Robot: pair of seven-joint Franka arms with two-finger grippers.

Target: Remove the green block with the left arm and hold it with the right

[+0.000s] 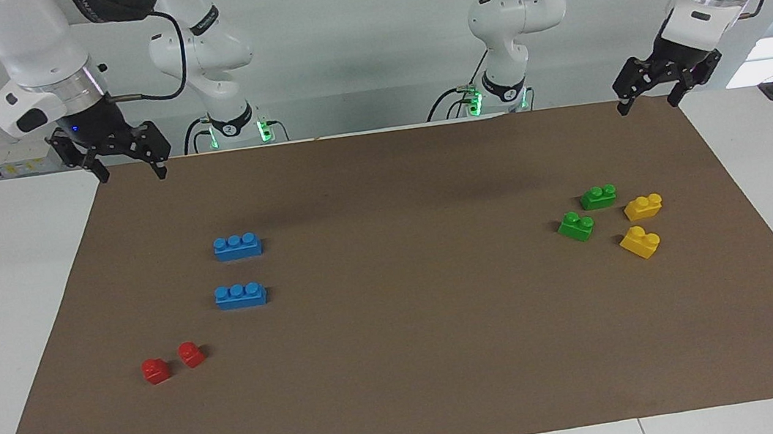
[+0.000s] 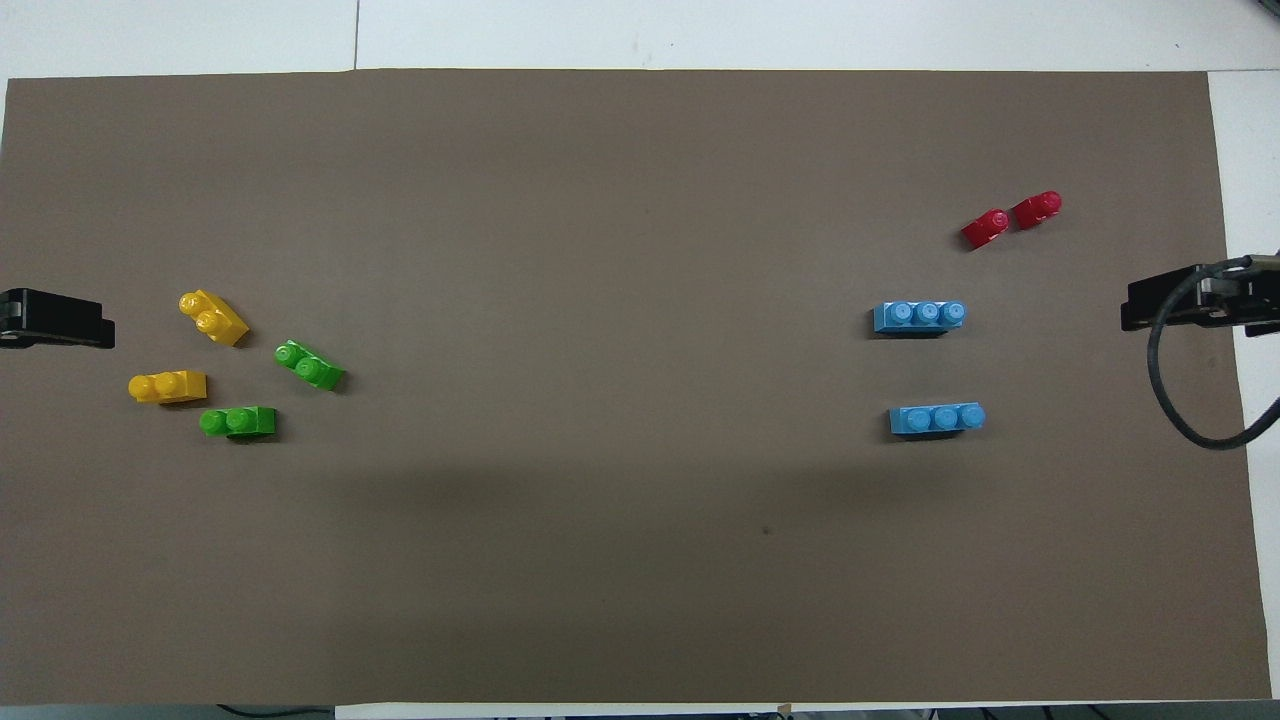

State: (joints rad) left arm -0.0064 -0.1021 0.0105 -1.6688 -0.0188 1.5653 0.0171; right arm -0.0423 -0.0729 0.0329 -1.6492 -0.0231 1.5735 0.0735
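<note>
Grippers both up in the air, both empty. Left gripper [image 1: 648,105] hangs over the mat corner at the left arm's end, robots' edge, fingers spread wide, nothing between them; in the overhead view only its black tip [image 2: 55,319] shows at the frame edge. Right gripper [image 1: 130,173] hangs over the mat edge at the right arm's end, fingers also spread wide, nothing held; cable loops beside it in the overhead view [image 2: 1190,300]. 2 green blocks sit on the brown mat [image 1: 419,360] toward the left arm's end, studs up, close together but not touching: green block nearer the robots [image 1: 598,197], second green block [image 1: 576,226] slightly farther from the robots and more toward table centre. Same pair overhead: [image 2: 238,422] and [image 2: 310,365]. 2 yellow blocks lie just beside them, closer to the left arm's end of the mat: one [image 1: 643,206] level with the greens, the other [image 1: 639,242] farther from the robots. Toward the right arm's end: 2 blue 3-stud blocks [image 1: 237,246] and [image 1: 240,295], parallel, apart, one farther from the robots than the other. 2 small red blocks [image 1: 155,370] and [image 1: 190,354] lie farther out still, side by side, almost touching. No block stacked on another; all lie separately on the mat.
</note>
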